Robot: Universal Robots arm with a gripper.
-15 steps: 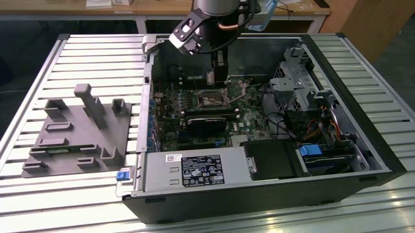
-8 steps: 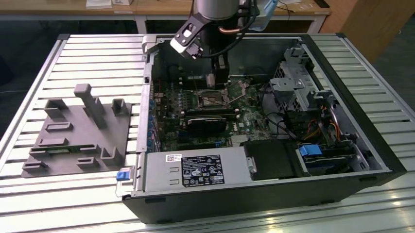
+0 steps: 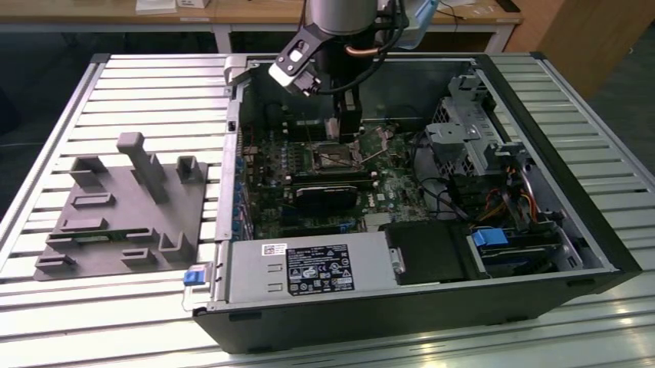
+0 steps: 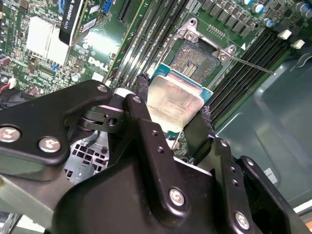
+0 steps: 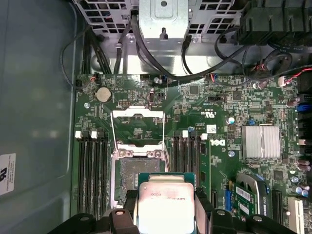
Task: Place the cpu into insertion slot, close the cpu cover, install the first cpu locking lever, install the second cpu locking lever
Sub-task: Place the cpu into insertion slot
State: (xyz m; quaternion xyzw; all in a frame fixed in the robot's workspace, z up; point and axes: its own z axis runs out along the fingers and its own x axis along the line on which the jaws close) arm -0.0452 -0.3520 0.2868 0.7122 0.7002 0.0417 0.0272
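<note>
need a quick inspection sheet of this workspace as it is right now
surface: silvery slatted metal table carrying an open black computer case
job's things: small square silvery cpu held close over the open insertion slot, not seated; silvery frame cpu cover raised
clutter: grey moulded fixture tray at the exterior view's left
grippers: black pincer shut on the cpu
cables: black cables loop beyond the board, apart from the pincer
surroundings: wooden bench behind the table

Silvery-grey cpu (image 5: 167, 204), seemingly teal-edged; green motherboard (image 5: 185, 105).
</note>
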